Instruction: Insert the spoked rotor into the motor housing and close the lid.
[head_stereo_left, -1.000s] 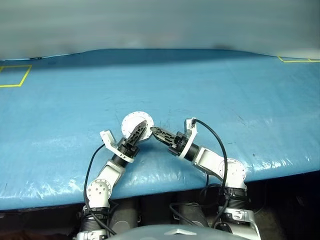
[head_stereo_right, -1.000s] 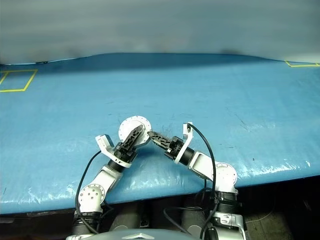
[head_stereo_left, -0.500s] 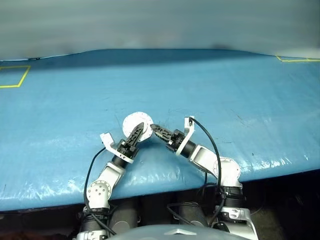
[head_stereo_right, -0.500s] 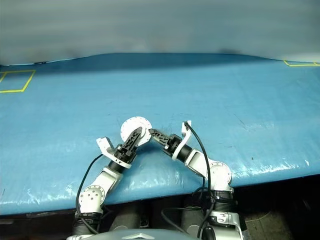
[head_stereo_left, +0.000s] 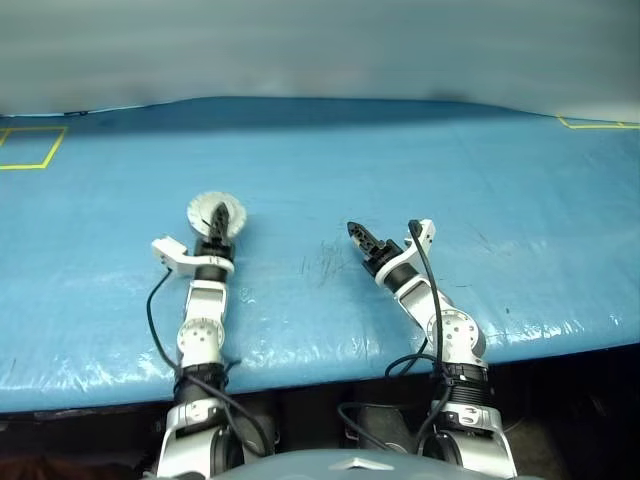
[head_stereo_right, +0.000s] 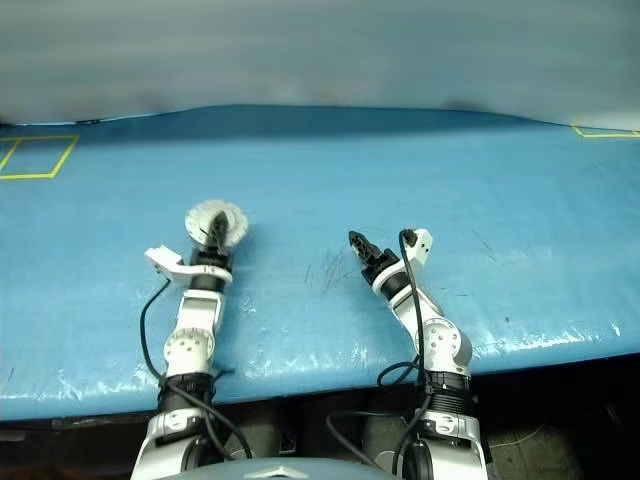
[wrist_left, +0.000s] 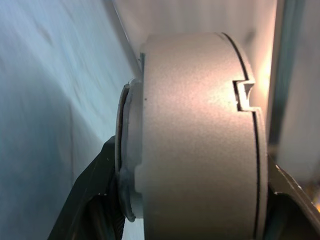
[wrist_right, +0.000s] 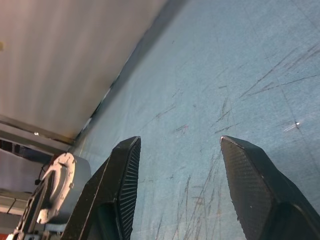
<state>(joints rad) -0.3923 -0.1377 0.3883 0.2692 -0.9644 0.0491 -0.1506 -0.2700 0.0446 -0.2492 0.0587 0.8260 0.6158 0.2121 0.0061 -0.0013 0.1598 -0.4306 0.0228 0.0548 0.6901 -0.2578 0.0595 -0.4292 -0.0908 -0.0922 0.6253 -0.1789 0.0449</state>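
Motor housing (wrist_left: 200, 135): clamped between the left gripper's (head_stereo_left: 215, 222) two black fingers, one on each flat face, held on edge above the blue table (head_stereo_left: 420, 160) on the robot's left side.
Just changed: a second ago both grippers met over the assembly near the table's front middle; now the arms have swung apart and the left one has carried the piece off to the left and further out.
Right gripper (wrist_right: 180, 155): fingers spread, nothing between them, hovering over scuffed bare cloth, well apart from the left.
What that means: I judge the right hand has given up its share of the hold; the left alone bears the piece.
Look of the housing: a squat drum of matt grey metal with a speckled finish, a thin seam running round near one face and a small square notch cut across it.
Lid (head_stereo_left: 205, 208): pale round disc with a toothed-looking edge, facing the head camera; it seems seated against the housing.
Spoked rotor: I cannot tell whether it sits inside.
Progress: looks shut, so likely near the end.
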